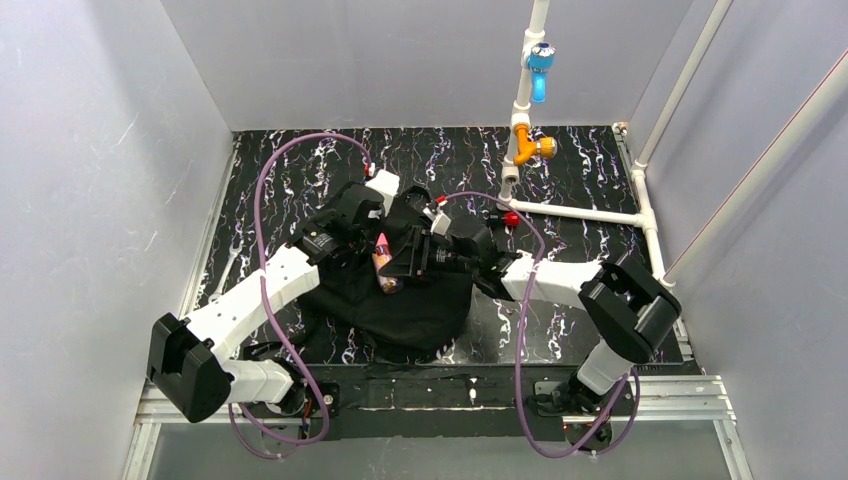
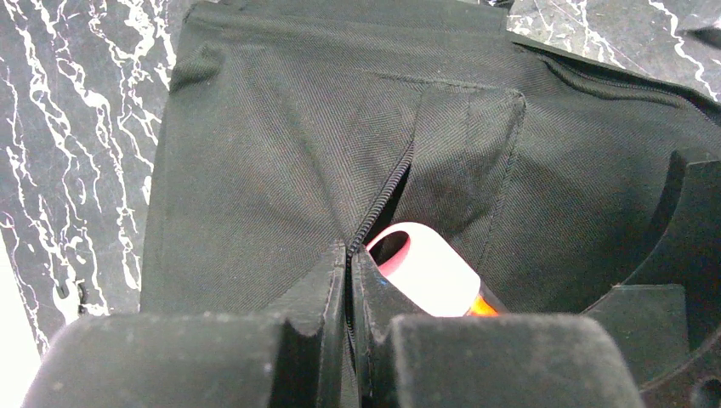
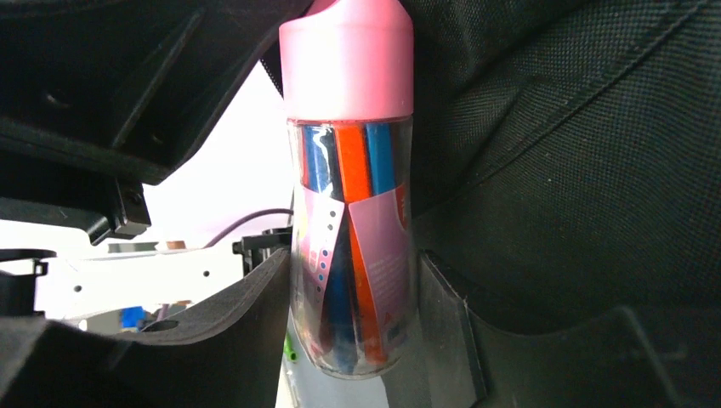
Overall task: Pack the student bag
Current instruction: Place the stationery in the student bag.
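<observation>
A large soft black fabric student bag point(image 1: 400, 315) lies slumped flat in the middle of the black, white-veined marbled counter point(image 1: 580, 160), and both arms reach over its top face.

The left claw point(image 2: 349, 263) is clenched, its two black fingers pinched together on the bag's cloth right at the edge of the black zip point(image 2: 387, 200). The zip runs away from the fingers up the middle of the bag's panel. The fabric parts into a narrow gap beside that pinch.

The right claw point(image 3: 353, 297) is grasping a clear plastic tube of coloured pens point(image 3: 349, 170) with a rounded pink cap point(image 3: 344, 59). Its fingers press the tube's see-through body from both sides, below the cap. Orange and blue pens show through the wall. The tube's right side lies against the bag's weave.

From the left wrist camera, the capped end shows just beside the left claw's fingers, at the mouth of the zip gap. How far the tube reaches into the bag I cannot tell. From above, the tube lies over the bag's top face, between the two claws.

Beyond the bag's far right side stands a white plastic pipe frame carrying a blue valve point(image 1: 540, 58) and an orange valve point(image 1: 530, 148). A purple cable point(image 1: 270, 180) loops over the counter to the bag's left.
</observation>
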You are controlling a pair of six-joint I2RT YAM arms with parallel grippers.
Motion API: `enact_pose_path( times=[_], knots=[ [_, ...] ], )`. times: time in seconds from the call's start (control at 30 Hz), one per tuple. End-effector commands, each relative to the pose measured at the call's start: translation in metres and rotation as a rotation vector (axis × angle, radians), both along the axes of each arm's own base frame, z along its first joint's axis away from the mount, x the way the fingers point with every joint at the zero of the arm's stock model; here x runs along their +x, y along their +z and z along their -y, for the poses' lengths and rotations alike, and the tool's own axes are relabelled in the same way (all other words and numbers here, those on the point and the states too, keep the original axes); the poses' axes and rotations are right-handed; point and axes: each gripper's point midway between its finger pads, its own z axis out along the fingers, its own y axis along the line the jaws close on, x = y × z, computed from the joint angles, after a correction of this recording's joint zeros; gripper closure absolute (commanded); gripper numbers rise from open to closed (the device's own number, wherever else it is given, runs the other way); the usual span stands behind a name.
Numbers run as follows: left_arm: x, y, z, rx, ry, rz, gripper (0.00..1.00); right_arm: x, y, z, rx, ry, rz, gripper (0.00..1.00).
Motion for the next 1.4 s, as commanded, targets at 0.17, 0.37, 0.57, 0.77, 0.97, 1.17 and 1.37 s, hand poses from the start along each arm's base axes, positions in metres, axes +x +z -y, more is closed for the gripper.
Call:
enact_pose_path(
  times=[0.17, 0.37, 0.57, 0.77, 0.97, 1.17, 1.37],
  knots=[
    [0.000, 0.037, 0.012, -0.125, -0.032, 0.087, 1.00, 0.036, 0.031, -0.023, 0.126, -0.159, -0.101, 0.99],
    [-0.003, 0.042, 0.007, -0.104, -0.032, 0.089, 1.00, 0.067, 0.035, -0.032, 0.228, -0.276, -0.054, 0.99],
    [-0.004, 0.047, 0.004, -0.070, -0.060, 0.103, 1.00, 0.097, 0.064, -0.038, 0.326, -0.390, 0.149, 0.73],
    [-0.004, 0.049, 0.001, -0.064, -0.056, 0.117, 1.00, 0.088, 0.028, -0.080, 0.320, -0.244, 0.139, 0.43],
    [0.002, 0.046, -0.005, -0.022, -0.027, 0.136, 1.00, 0.054, -0.004, -0.074, 0.223, -0.115, 0.122, 0.09],
    [0.005, 0.041, -0.007, -0.019, -0.013, 0.122, 1.00, 0.052, -0.018, -0.053, -0.045, -0.096, 0.208, 0.02],
    [0.004, 0.043, -0.006, -0.029, -0.013, 0.123, 1.00, 0.051, -0.010, -0.039, -0.121, -0.087, 0.236, 0.09]
  ],
)
